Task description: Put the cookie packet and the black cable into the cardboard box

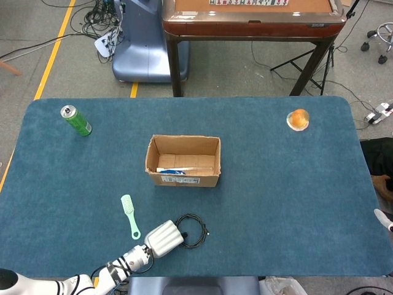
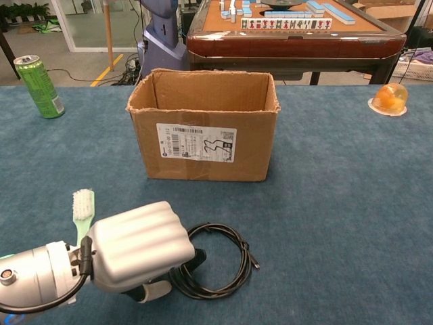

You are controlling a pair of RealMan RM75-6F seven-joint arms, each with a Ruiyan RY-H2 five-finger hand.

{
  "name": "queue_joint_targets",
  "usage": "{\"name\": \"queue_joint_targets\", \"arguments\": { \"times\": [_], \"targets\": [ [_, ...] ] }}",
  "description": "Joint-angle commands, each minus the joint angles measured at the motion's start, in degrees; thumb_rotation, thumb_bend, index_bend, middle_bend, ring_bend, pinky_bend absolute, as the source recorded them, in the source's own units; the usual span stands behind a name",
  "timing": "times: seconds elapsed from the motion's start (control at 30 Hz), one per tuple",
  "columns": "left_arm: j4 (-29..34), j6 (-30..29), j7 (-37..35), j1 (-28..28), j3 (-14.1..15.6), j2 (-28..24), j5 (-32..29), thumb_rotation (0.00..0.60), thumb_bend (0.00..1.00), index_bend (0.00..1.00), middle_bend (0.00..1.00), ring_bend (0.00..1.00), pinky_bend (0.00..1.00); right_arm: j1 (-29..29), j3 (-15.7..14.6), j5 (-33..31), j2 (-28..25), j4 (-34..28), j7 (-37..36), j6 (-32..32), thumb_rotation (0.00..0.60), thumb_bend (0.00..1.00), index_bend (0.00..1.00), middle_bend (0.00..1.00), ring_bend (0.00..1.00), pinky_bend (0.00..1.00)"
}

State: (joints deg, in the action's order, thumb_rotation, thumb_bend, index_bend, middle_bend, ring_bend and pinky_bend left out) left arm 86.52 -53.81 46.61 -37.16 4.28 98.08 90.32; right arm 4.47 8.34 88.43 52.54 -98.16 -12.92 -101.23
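The black cable (image 1: 192, 216) lies coiled in a loop near the table's front edge, in front of the open cardboard box (image 1: 182, 180). My left hand (image 1: 163, 238) sits over the loop's left side, its fingers curled down onto the cable (image 2: 218, 226) and partly hidden under its white back (image 2: 135, 250). In the head view a blue and white packet (image 1: 174, 171) lies inside the box against the near wall. The chest view shows only the box's labelled front (image 2: 203, 145) and inner far wall. A small white piece (image 1: 384, 219) at the right frame edge may be my right hand.
A green brush (image 1: 129, 215) lies just left of my left hand (image 2: 82, 211). A green can (image 1: 76, 120) stands at the far left. An orange item in a clear cup (image 1: 298, 119) sits at the far right. A mahjong table stands beyond the far edge.
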Motion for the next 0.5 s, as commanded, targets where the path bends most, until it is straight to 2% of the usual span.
{"name": "queue_joint_targets", "arguments": {
  "times": [0.03, 0.37, 0.5],
  "targets": [
    [0.01, 0.03, 0.07, -0.02, 0.03, 0.05, -0.01, 0.600, 0.26, 0.49, 1.00, 0.99, 1.00, 0.02, 0.00, 0.03, 0.00, -0.02, -0.01, -0.05, 0.600, 0.08, 0.28, 0.38, 0.26, 0.44],
    [-0.16, 0.10, -0.13, -0.05, 0.61, -0.13, 0.41, 0.600, 0.29, 0.63, 1.00, 0.98, 1.00, 0.05, 0.03, 0.01, -0.01, -0.02, -0.03, -0.09, 0.600, 0.08, 0.28, 0.38, 0.26, 0.44],
    [0.40, -0.15, 0.33, 0.02, 0.64, -0.59, 0.54, 0.600, 0.30, 0.64, 1.00, 0.98, 1.00, 0.04, 0.02, 0.02, -0.01, -0.01, -0.06, -0.07, 0.600, 0.08, 0.28, 0.38, 0.26, 0.44]
  ]
}}
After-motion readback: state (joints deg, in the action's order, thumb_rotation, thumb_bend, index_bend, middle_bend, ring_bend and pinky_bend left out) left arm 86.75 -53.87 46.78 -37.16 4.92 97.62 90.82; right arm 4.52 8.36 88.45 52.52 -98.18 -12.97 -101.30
